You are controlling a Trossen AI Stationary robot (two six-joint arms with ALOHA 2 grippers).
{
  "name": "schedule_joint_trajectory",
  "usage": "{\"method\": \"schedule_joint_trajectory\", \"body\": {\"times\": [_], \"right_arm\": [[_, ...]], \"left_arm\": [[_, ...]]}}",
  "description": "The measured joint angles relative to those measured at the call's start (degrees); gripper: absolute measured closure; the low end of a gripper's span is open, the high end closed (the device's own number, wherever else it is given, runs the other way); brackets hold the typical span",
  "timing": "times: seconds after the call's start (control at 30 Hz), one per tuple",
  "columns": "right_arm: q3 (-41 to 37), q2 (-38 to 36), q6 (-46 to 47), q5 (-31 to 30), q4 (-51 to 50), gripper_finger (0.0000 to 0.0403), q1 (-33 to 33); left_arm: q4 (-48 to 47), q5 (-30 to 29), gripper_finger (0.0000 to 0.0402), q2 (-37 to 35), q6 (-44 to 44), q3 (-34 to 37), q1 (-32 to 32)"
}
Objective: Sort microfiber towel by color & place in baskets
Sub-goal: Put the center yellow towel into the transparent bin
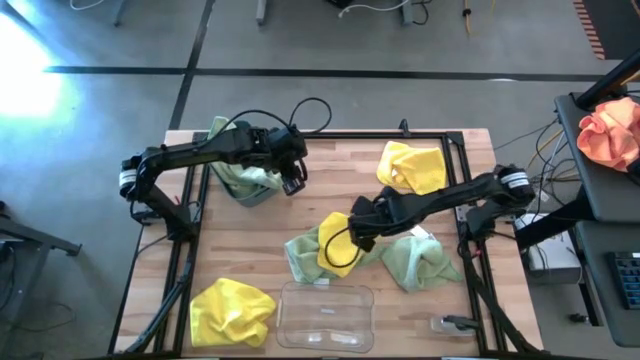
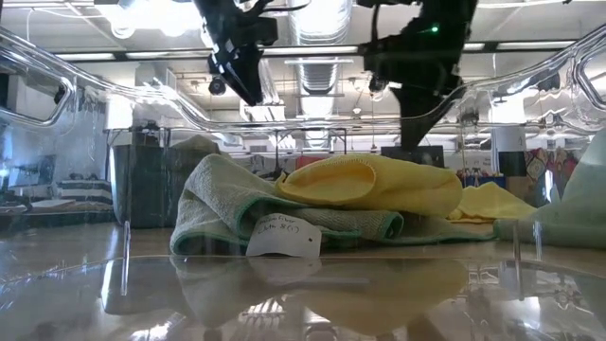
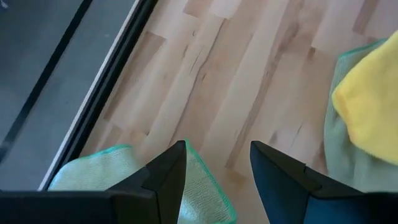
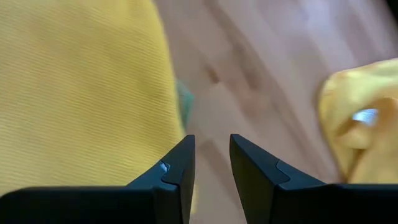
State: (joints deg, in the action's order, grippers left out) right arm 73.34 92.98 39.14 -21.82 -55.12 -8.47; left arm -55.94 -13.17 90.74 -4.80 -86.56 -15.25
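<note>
The left end effector (image 3: 217, 168), fingers (image 3: 165, 180) parted and empty, hangs over the wooden table (image 3: 249, 81), above a green towel (image 3: 112, 171) (teal-edged) near the table's edge, a yellow towel (image 3: 370, 106) farther off.

A dark teal basket (image 1: 245, 185) stuffed with sage green towels (image 1: 222, 130) is seen near the table's far left edge. A clear basket (image 1: 326, 317), empty, is set at the near edge. Crumpled yellow towels are found at the near left corner (image 1: 232, 311), far right (image 1: 412, 166), and centre, atop a green one (image 1: 303, 254). Another green towel (image 1: 420, 260) is bunched to the right.
</note>
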Motion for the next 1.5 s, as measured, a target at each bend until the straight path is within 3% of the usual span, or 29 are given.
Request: {"method": "schedule_joint_trajectory", "body": {"times": [0.33, 0.87, 1.1, 1.5], "right_arm": [[5.1, 6.7, 0.5, 5.6, 2.1, 0.0310, 0.0], [7.0, 12.1, 1.1, 8.9, 4.9, 0.0310, 0.1], [6.7, 12.6, 0.7, 13.1, 5.1, 0.0308, 0.7], [6.3, 14.4, -2.8, 12.8, 7.1, 0.0241, 0.7]], "left_arm": [[-1.1, -4.4, 0.0239, 0.0, 4.8, 0.0, 0.0], [-2.6, -4.5, 0.0239, -0.1, 6.8, 0.0, -0.1], [-3.9, -4.5, 0.0239, -0.1, 4.6, 0.0, -0.1], [-5.6, -4.3, 0.0239, -0.1, -1.9, 0.0, -0.1]]}}
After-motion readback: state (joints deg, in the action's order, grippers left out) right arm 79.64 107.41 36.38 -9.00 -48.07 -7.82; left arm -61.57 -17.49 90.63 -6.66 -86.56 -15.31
